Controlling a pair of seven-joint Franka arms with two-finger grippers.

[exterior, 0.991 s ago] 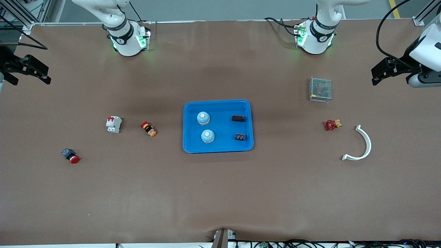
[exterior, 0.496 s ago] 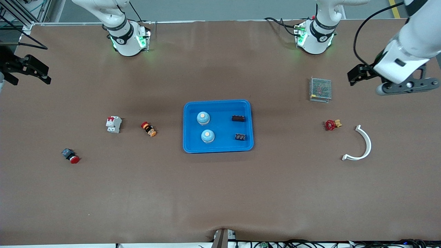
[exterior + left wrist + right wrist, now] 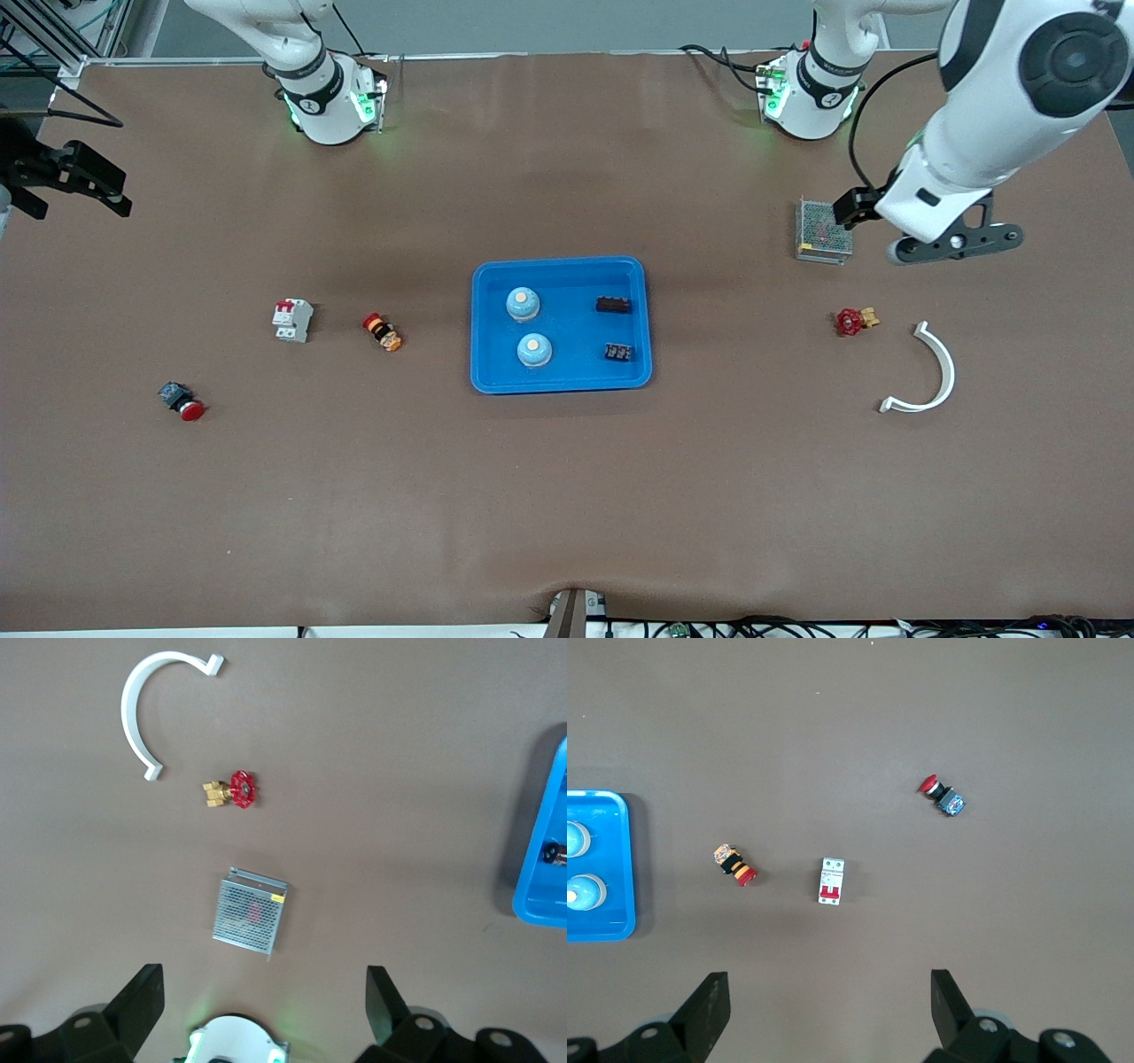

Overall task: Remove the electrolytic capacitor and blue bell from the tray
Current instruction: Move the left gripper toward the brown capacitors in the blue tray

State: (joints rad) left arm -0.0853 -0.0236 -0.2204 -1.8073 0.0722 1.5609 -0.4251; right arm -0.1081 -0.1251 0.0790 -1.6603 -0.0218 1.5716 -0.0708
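Two bells (image 3: 523, 303) (image 3: 534, 350), two capacitors (image 3: 613, 305) (image 3: 618, 352), two red push buttons (image 3: 382, 332) (image 3: 182, 400), one tray (image 3: 561, 381), one breaker (image 3: 292, 320), one valve (image 3: 853, 320)

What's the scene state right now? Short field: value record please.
tray: blue tray mid-table
in tray: two bells, two black capacitors
left claw: open, empty, over the mesh box
right claw: open, empty, waiting at the right arm's end of the table
left arm's end: red valve, white curved piece
right arm's end: breaker, orange-black button, red push button
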